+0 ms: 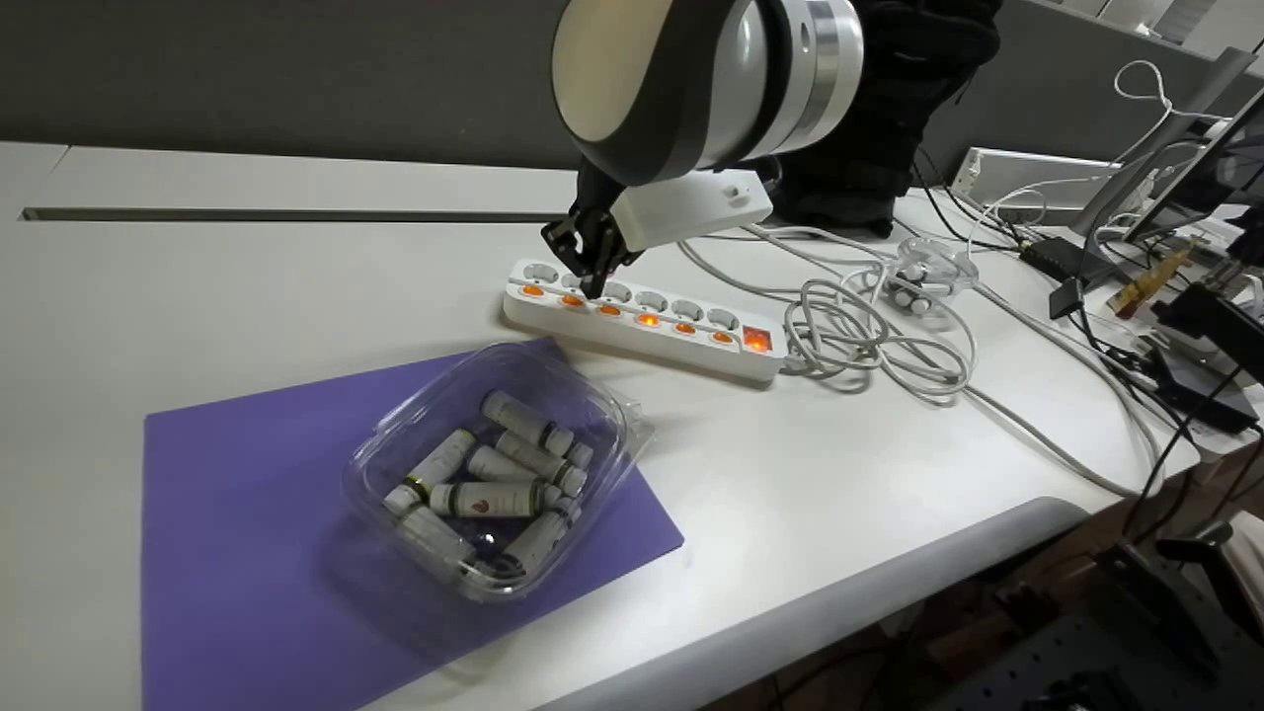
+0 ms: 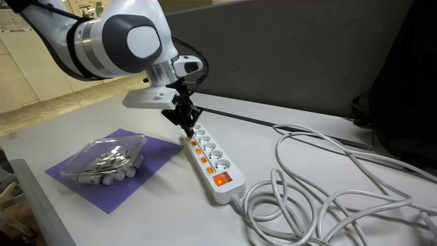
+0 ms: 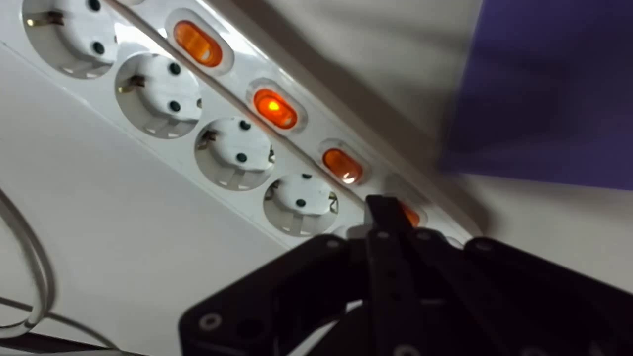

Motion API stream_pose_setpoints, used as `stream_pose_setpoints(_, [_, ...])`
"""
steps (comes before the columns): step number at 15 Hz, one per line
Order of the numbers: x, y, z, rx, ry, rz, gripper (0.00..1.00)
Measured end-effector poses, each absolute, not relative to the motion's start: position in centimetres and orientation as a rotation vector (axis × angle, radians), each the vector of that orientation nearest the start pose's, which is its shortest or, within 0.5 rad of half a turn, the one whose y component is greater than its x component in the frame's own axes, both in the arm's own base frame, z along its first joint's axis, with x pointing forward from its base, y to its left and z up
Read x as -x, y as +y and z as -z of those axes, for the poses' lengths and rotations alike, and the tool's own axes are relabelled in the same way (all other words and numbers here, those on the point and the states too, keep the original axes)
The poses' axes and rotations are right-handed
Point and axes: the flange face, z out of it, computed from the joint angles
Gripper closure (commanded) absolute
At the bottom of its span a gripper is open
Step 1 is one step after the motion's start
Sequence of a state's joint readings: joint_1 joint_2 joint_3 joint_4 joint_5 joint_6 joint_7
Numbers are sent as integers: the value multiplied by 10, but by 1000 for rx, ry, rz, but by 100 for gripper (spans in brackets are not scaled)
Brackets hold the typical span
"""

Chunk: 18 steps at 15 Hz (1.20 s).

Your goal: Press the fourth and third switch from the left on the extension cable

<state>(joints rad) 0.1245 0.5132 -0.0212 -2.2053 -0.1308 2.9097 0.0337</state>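
White plastic 6-socket extension strip: flat on the white desk, below the black jointed claw. Counting from the end away from the looped light-grey cable, which is left in an exterior view: orange oval 4th switch glows, orange oval 3rd switch looks unlit. Lit 4th might mean that press is done; can't confirm.

Key relation: in the wrist view the strip's long axis runs upper left to lower right. 3rd switch is just up-left of the claw's tip, toward the cable end; 4th comes next on the same line. Tip overlaps the orange oval 2nd switch. Likely needed: small shift along the axis toward the cable, then straight down.

Claw is pinched together, no gap seen at the tip, nothing held.

Hard to see: 2nd switch partly covered by the claw in wrist view; orange oval 1st switch can't be made out there. Red rectangular main switch falls outside wrist view. Tip touching the strip or just above: can't tell.

Outward: flat purple sheet near the strip, carrying a clear plastic box with small pale bottles; labels unreadable.
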Motion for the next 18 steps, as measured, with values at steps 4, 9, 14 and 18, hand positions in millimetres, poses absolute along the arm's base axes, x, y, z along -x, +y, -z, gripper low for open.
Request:
stream_pose_setpoints(4, [-560, 59, -161, 3132, -244, 285, 100])
stream_pose_setpoints(9, [-560, 46, -166, 3136, -176, 254, 100])
stream_pose_setpoints(14, [-559, 41, -167, 3141, -154, 214, 100])
stream_pose_setpoints(18, [-558, 39, -166, 3140, -138, 201, 100])
